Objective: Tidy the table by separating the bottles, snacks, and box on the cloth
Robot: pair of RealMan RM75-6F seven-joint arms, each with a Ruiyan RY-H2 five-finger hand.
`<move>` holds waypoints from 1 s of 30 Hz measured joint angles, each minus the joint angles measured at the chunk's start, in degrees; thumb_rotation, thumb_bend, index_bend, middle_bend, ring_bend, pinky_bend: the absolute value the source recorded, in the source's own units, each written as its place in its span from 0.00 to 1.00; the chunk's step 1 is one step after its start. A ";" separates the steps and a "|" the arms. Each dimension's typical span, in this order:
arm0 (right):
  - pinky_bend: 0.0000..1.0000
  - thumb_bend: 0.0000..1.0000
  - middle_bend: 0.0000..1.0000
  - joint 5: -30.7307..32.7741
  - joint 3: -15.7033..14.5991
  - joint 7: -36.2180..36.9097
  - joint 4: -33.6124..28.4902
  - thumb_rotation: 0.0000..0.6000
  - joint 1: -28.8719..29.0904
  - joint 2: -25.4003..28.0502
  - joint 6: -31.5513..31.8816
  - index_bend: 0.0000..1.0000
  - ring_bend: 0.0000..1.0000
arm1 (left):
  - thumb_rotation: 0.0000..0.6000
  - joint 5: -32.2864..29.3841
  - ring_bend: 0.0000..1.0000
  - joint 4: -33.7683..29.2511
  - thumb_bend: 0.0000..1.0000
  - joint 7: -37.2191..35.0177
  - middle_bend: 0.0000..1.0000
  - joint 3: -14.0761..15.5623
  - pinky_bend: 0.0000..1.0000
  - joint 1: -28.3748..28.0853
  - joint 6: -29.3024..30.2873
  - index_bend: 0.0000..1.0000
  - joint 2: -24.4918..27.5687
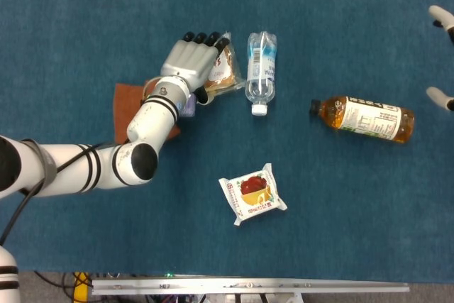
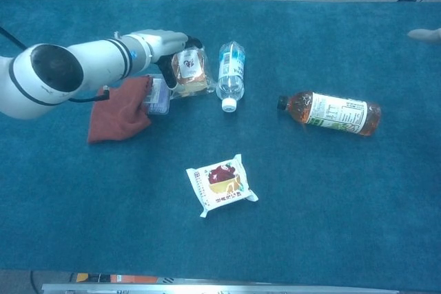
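left hand (image 1: pixel 190 65) is open, fingers extended, holding nothing, around the bread snack pack (image 1: pixel 223 72) between its thumb and fingers; probably light, crinkly, slippery film, so pinch a sealed edge, don't squeeze.

Left hand (image 1: pixel 190 62) open around clear bread packet (image 1: pixel 222 70), fingertips at its far edge. Beside it, water bottle (image 1: pixel 259 71) lying flat, cap toward camera. Tea bottle (image 1: pixel 363 118) on its side, well apart. Red-and-yellow snack pack (image 1: pixel 252 194) nearer. Rust cloth (image 1: pixel 130 101) under the forearm. Right hand (image 1: pixel 443 58) barely showing at frame edge.
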 measured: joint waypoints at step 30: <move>0.50 0.14 0.28 -0.55 1.38 2.85 0.76 1.00 -2.37 0.82 -0.50 0.09 0.29 | 1.00 -3.05 0.16 10.01 0.25 4.11 0.12 -1.15 0.23 0.90 2.18 0.17 -7.81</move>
